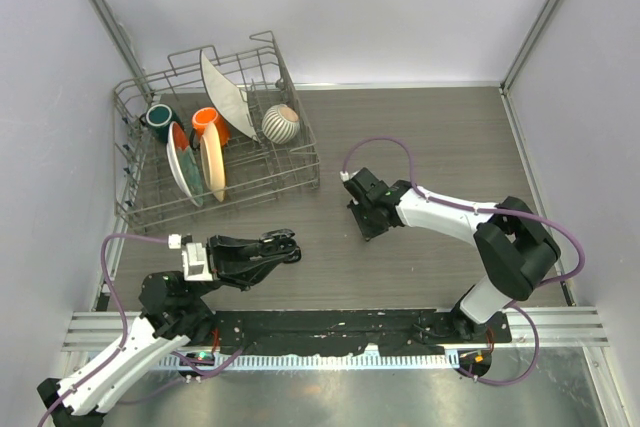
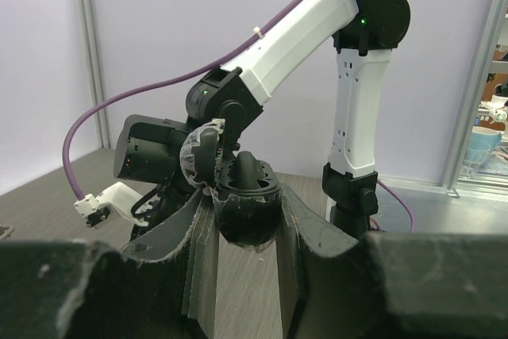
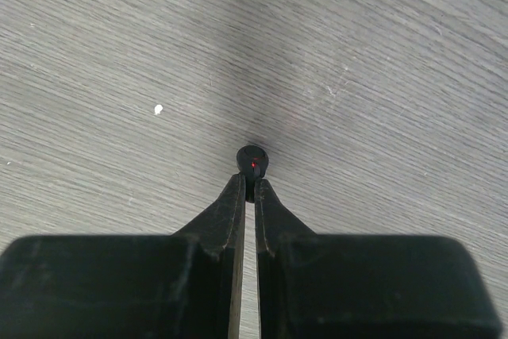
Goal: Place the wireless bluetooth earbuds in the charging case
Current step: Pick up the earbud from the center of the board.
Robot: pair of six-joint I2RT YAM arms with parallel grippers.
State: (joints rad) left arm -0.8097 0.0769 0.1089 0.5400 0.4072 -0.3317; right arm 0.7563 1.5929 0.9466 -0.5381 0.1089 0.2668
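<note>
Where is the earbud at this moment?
The earbud is pinched at the tips of the right claw, seen in the right wrist view, over the wooden table right of the dish rack.

No writing, brand, number or label could be read in any view. The only marks were a small red dot on the earbud [image 3: 252, 163] and two green lights on the right arm [image 2: 302, 33], and neither formed a character. At the right edge of the left wrist view stood some blurred objects [image 2: 486, 144] that may have carried print, but they were too soft to tell.
</note>
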